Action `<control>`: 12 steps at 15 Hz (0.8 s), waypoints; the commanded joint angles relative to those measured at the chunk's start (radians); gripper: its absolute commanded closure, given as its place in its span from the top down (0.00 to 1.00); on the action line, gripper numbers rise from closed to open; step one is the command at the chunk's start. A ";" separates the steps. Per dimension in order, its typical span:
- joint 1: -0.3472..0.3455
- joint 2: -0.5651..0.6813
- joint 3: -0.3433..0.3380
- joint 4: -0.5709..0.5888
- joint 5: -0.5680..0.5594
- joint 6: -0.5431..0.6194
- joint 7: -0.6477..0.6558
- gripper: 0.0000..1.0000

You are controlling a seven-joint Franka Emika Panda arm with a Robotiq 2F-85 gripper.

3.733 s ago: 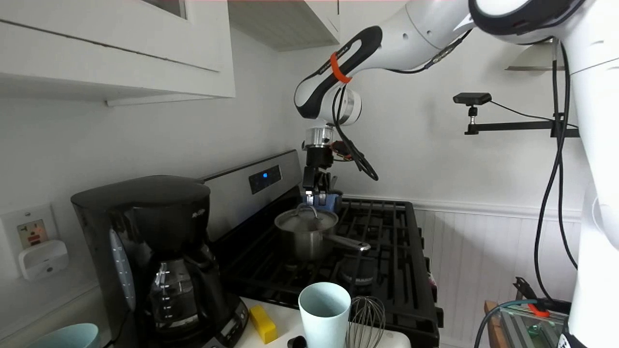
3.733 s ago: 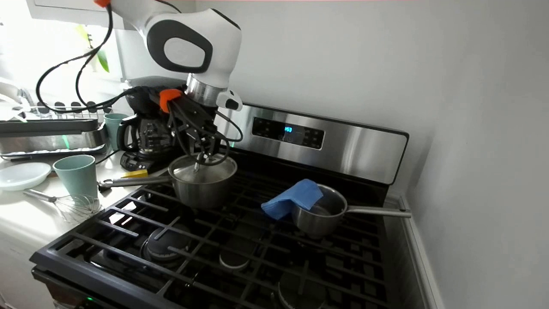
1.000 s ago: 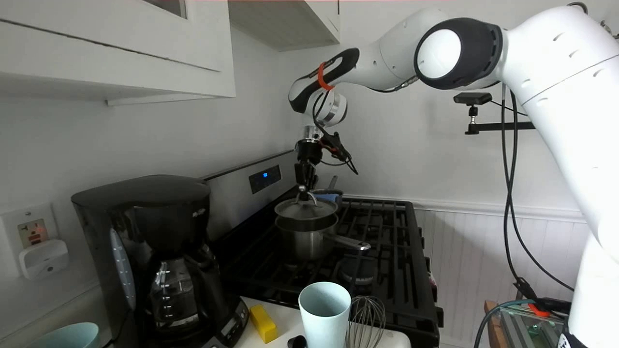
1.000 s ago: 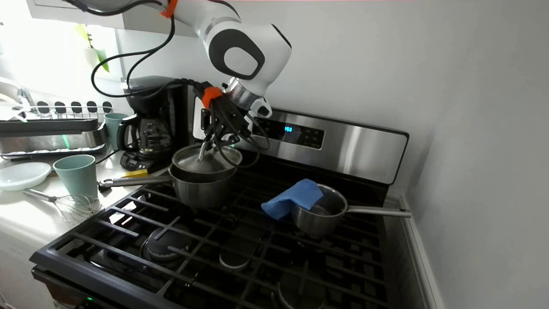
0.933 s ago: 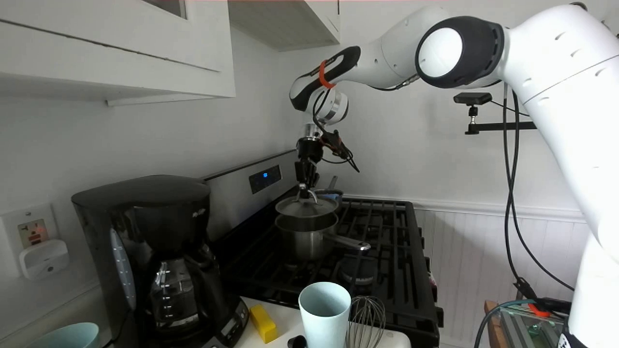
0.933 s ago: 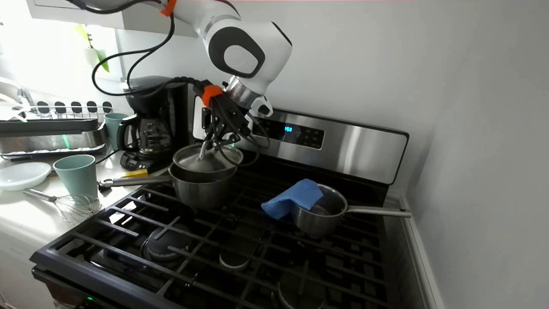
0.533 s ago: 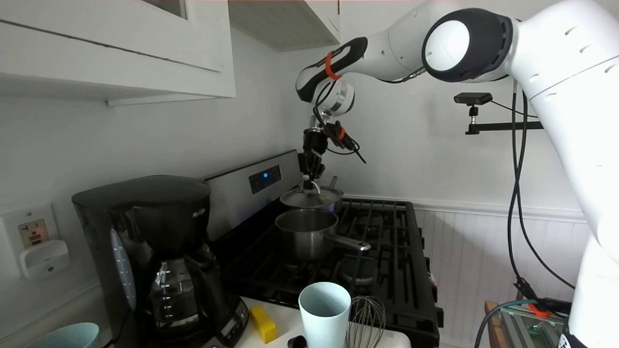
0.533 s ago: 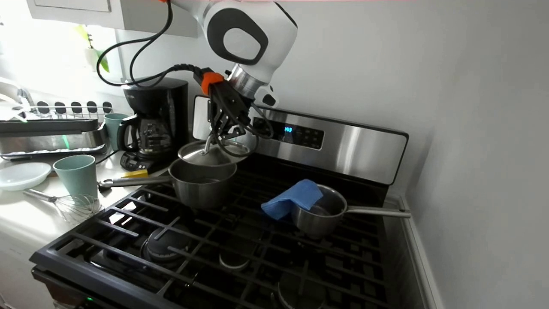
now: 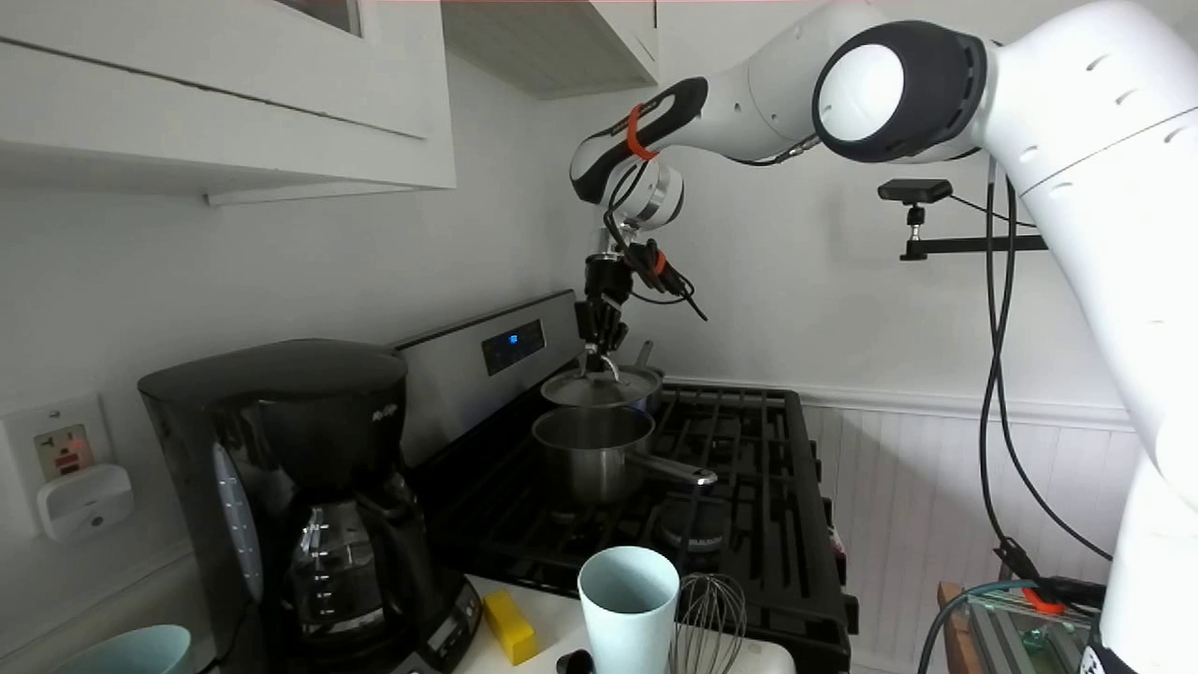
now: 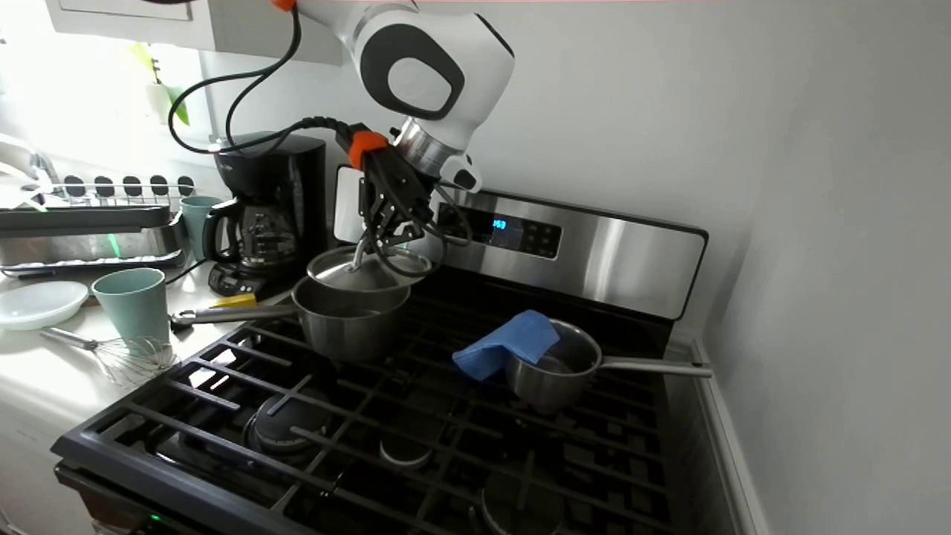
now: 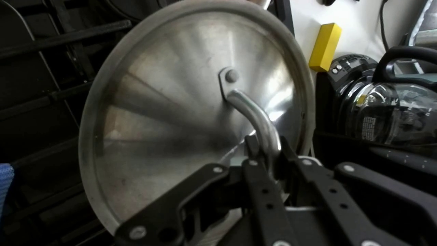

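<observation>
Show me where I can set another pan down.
Free: the front grates, bordered by the stove's front edge, the larger saucepan and the smaller saucepan with its blue cloth. Crowded: above the larger saucepan, where the gripper holds a lid, and the counter, with tumbler and whisk.

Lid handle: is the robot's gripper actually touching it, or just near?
Touching. The wrist view shows the gripper closed on the lid handle, pinching it from both sides.
</observation>
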State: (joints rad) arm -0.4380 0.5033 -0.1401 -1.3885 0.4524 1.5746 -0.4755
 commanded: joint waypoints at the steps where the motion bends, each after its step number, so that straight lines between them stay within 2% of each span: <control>1: -0.026 -0.004 0.002 0.005 0.007 -0.005 0.005 0.04; 8: -0.129 -0.060 -0.026 -0.053 0.058 -0.005 -0.044 0.04; 12: -0.208 -0.058 -0.026 -0.066 0.100 -0.019 -0.117 0.04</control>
State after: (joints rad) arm -0.5993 0.4736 -0.1678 -1.4129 0.4951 1.5680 -0.5371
